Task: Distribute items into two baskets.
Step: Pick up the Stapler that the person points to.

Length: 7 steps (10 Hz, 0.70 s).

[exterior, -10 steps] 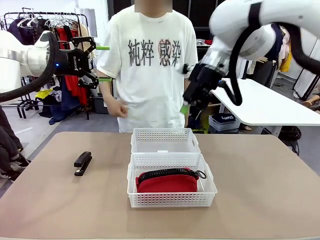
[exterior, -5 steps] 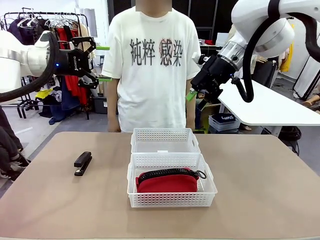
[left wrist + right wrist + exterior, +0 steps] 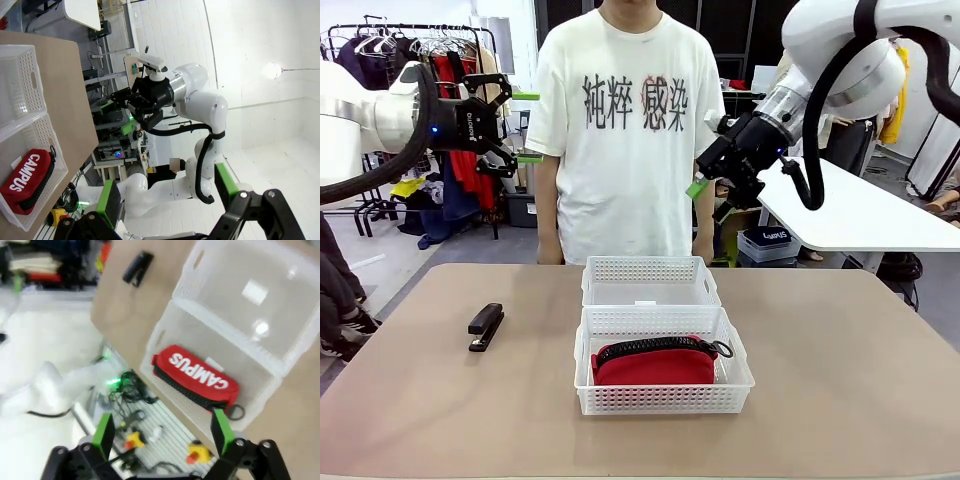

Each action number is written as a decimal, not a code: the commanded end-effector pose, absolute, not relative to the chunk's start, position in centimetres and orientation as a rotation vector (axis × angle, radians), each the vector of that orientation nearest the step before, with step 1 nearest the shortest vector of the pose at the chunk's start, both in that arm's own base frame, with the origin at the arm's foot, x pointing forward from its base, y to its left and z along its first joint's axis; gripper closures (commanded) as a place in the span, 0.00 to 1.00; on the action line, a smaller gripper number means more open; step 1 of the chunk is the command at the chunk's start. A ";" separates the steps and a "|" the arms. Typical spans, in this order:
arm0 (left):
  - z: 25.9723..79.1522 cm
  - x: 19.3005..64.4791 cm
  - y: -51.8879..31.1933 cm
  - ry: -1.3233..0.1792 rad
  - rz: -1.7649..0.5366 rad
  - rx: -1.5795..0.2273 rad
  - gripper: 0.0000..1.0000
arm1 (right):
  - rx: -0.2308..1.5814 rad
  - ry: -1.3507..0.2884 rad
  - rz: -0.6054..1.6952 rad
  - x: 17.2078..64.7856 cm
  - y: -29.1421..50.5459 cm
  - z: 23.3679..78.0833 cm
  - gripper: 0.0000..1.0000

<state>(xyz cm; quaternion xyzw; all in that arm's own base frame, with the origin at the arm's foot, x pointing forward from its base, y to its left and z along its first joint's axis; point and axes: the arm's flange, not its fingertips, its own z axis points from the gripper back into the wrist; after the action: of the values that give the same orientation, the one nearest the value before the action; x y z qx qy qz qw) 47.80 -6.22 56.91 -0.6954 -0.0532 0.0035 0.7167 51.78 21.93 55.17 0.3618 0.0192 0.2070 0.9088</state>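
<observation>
A red fabric pouch [image 3: 655, 365] lies inside the nearer basket [image 3: 660, 398], its black zipper facing up. The farther basket [image 3: 650, 282] sits touching it, just behind. A small black stapler [image 3: 486, 325] rests on the counter [image 3: 840, 380], well apart from both baskets on the robot's left. The left end effector [image 3: 525, 127] hangs high with its fingers spread apart. The right end effector [image 3: 712, 200], also raised, is near the standing person [image 3: 630, 130], its fingers likewise apart.
</observation>
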 end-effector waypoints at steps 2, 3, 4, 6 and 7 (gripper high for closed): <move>57.1 47.7 -6.2 -0.121 0.005 -1.541 0.00 | 0.966 0.069 0.115 53.8 18.3 58.7 0.00; 57.1 47.7 -6.2 -0.121 0.005 -1.541 0.00 | 1.008 0.048 0.088 54.4 17.0 59.9 0.00; 57.1 47.7 -6.2 -0.121 0.005 -1.541 0.00 | 1.065 0.047 0.041 54.7 15.5 61.3 0.00; 57.1 47.7 -6.2 -0.121 0.005 -1.541 0.00 | 1.195 0.025 -0.039 56.4 12.2 63.6 0.00; 57.1 47.7 -6.2 -0.121 0.005 -1.541 0.00 | 1.245 -0.028 -0.050 56.8 10.9 64.2 0.00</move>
<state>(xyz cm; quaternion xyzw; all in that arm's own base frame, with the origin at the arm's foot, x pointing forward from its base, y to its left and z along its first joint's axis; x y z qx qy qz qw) 47.80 -6.21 56.90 -0.6954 -0.0532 0.0036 0.7167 56.14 11.27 63.93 0.5554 -0.0021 -0.0113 0.8315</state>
